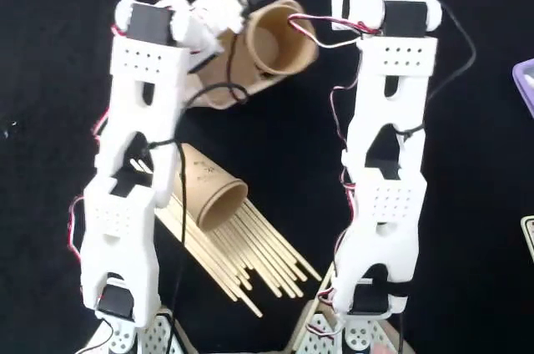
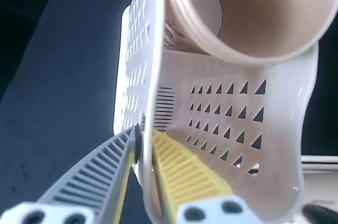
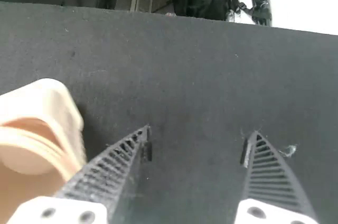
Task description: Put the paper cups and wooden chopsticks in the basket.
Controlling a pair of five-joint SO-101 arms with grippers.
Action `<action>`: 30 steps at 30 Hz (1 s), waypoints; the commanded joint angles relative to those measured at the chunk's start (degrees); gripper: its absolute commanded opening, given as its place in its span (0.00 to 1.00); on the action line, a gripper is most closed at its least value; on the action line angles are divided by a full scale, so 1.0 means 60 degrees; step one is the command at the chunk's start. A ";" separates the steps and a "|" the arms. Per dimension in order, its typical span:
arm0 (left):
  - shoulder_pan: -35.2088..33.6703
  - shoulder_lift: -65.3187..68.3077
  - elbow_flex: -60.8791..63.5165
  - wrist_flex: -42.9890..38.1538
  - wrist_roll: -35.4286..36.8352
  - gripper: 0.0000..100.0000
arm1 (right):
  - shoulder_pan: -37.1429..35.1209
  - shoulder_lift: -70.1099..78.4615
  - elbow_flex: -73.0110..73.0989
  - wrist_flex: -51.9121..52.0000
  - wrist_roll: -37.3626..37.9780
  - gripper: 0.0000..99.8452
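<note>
Left fingers (image 2: 100,174) are pinched shut on the basket (image 2: 232,129) wall, one inside and one outside. My guess is it's steadying or tipping the basket, with one cup (image 2: 253,12) at its mouth; can't tell if it's seated. Right gripper (image 3: 200,134) gapes wide and empty over the mat (image 3: 211,65) beside the basket; second cup (image 1: 209,191) lies on the chopsticks (image 1: 259,258), well apart from it.

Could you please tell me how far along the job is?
Done: one brown paper cup lies in the white perforated plastic basket. In hand: the left gripper is shut on the basket's wall; the right gripper hangs open. Left: the second paper cup and the pale wooden chopsticks on the black table.
</note>
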 commanded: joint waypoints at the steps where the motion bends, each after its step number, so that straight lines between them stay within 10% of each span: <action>1: 0.0608 -0.0440 -0.1004 0.0073 0.0117 0.03 | -0.0176 -0.0344 -0.0593 0.0571 0.0176 0.29; 19: 0.0183 -0.0396 0.0037 -0.0264 0.0147 0.03 | -0.0952 -0.0359 0.1985 -0.1392 0.1040 0.29; 30: 0.0139 -0.0396 0.0037 -0.0264 0.0147 0.03 | -0.1216 -0.0755 -0.0579 0.0996 0.0967 0.29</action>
